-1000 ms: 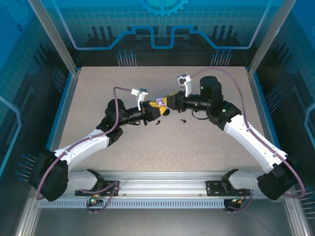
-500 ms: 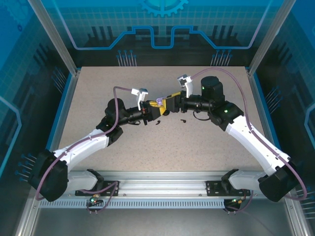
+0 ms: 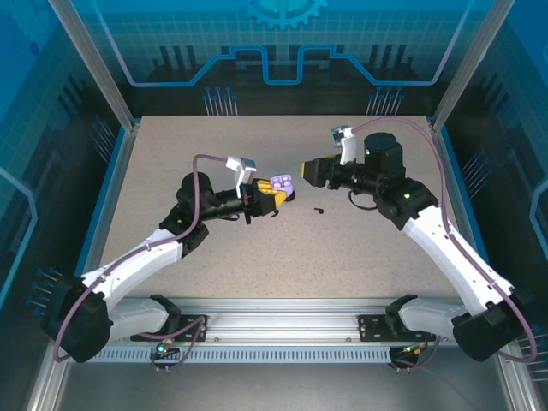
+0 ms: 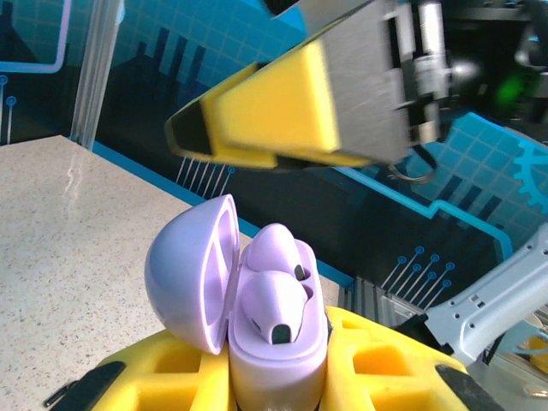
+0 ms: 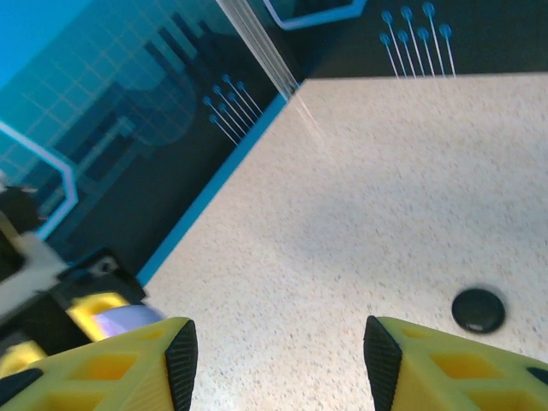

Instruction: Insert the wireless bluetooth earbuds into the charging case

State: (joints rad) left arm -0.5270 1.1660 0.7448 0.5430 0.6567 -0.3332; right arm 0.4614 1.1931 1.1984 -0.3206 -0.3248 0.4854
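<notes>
The charging case [image 4: 276, 364], lilac with its lid hinged open to the left, is seen at the lower centre of the left wrist view. It is gripped at its base between the yellow fingers [image 4: 381, 364] of the left gripper [image 3: 274, 192]. Two lilac earbuds [image 4: 272, 301] are seated in it, one above the other. In the top view the case [image 3: 281, 182] is held near the frame's centre, above the speckled counter [image 3: 360, 257].

The right gripper [image 3: 306, 171] is seen just right of centre in the top view, apart from the case and pointed towards it. In the left wrist view it [image 4: 184, 128] is blurred and fills the upper part of the frame above the open case. In the right wrist view its two yellow fingers [image 5: 111, 368] are spread wide at the bottom edge, and nothing is held between them.

A small round black piece [image 5: 478, 310] lies on the counter at the lower right of the right wrist view. A small dark item [image 3: 319, 210] is seen on the counter near the centre of the top view, below the right gripper.
</notes>
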